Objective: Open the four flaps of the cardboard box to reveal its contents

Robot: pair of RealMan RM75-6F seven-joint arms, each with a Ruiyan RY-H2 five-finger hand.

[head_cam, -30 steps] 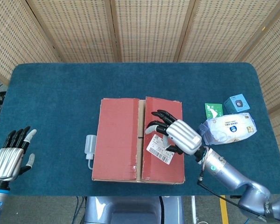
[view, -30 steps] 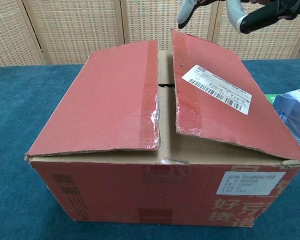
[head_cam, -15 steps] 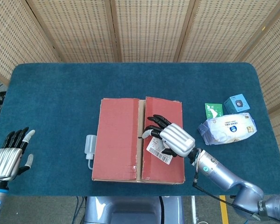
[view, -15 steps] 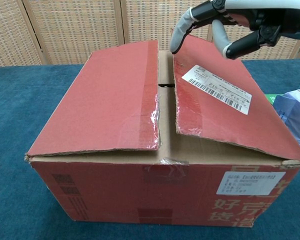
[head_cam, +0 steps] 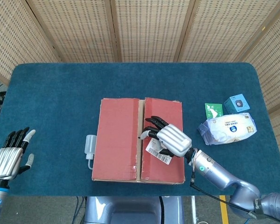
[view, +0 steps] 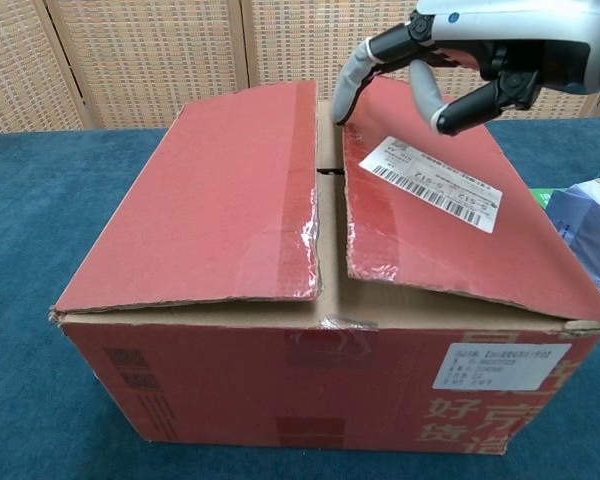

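- One cardboard box (head_cam: 138, 140) at table (head_cam: 60, 93) centre; two top flaps visible, both partly raised, gap between them.
- Right hand (head_cam: 165, 139) over right flap (view: 450, 225), fingers spread, holding nothing; fingertips (view: 348, 88) at the flap's inner edge by the gap.
- Left hand (head_cam: 9, 156) at 8 o'clock of the box, well apart, fingers extended, holding nothing.
- One white bottle (head_cam: 90, 145) just beside the box at 9 o'clock.
- At 3 o'clock: one wipes pack (head_cam: 228, 127), one green packet (head_cam: 213, 111), one blue box (head_cam: 237, 103).
- Versus 0.5 s ago: right hand lower, further toward the gap; right flap pressed slightly flatter.
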